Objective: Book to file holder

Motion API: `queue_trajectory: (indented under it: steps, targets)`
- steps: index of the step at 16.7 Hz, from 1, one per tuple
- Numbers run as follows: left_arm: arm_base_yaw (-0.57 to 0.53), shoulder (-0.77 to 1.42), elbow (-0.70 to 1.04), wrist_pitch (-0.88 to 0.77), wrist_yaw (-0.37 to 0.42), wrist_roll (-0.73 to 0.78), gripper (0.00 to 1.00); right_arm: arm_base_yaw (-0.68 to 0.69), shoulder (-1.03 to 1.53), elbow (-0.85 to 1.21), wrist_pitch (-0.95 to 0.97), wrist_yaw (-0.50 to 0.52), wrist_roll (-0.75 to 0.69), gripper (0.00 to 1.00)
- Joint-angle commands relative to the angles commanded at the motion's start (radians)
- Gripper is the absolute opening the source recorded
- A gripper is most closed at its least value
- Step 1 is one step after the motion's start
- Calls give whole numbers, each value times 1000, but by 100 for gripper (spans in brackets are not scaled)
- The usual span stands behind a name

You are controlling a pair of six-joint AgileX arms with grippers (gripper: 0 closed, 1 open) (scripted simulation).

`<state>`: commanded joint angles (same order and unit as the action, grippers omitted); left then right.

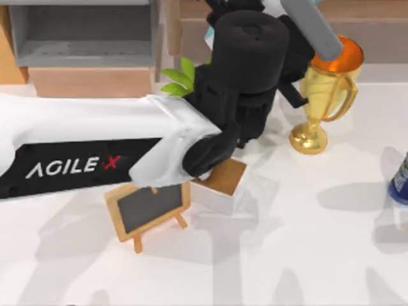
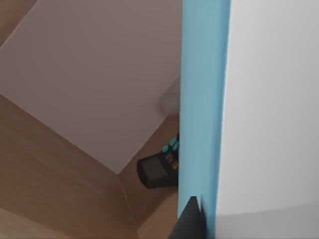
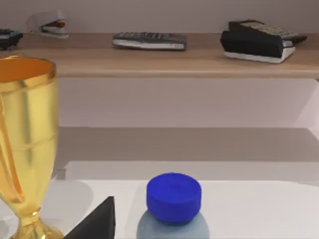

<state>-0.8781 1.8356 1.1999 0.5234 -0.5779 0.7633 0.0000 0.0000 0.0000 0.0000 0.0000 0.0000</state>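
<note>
Flat teal-blue book point(image 2: 202, 99) with smooth white page edges, pressed right against the left gripper's dark fingertip point(image 2: 192, 221); looks clamped. Right gripper: can't tell.

Readable text, one item: "AGILE X" in white capitals, the X in red, on a black panel along the white left arm point(image 1: 83, 143), left of the frame in the top view. The small chalkboard point(image 1: 150, 208) below it is blank. The label of the blue can point(image 1: 400, 178) at the right edge carries marks too small to read.
</note>
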Motion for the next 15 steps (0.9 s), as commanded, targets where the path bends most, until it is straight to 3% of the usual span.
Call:
queue_trajectory:
  steps: [4, 8, 11, 15]
  targets:
    - [93, -214, -316, 67, 53, 235, 0, 0, 0, 0, 0, 0, 0, 100]
    - [272, -311, -527, 124, 120, 446, 0, 0, 0, 0, 0, 0, 0, 100]
    - [418, -283, -588, 165, 196, 577, 0, 0, 0, 0, 0, 0, 0, 100]
    - [572, -167, -544, 222, 317, 704, 0, 0, 0, 0, 0, 0, 0, 100]
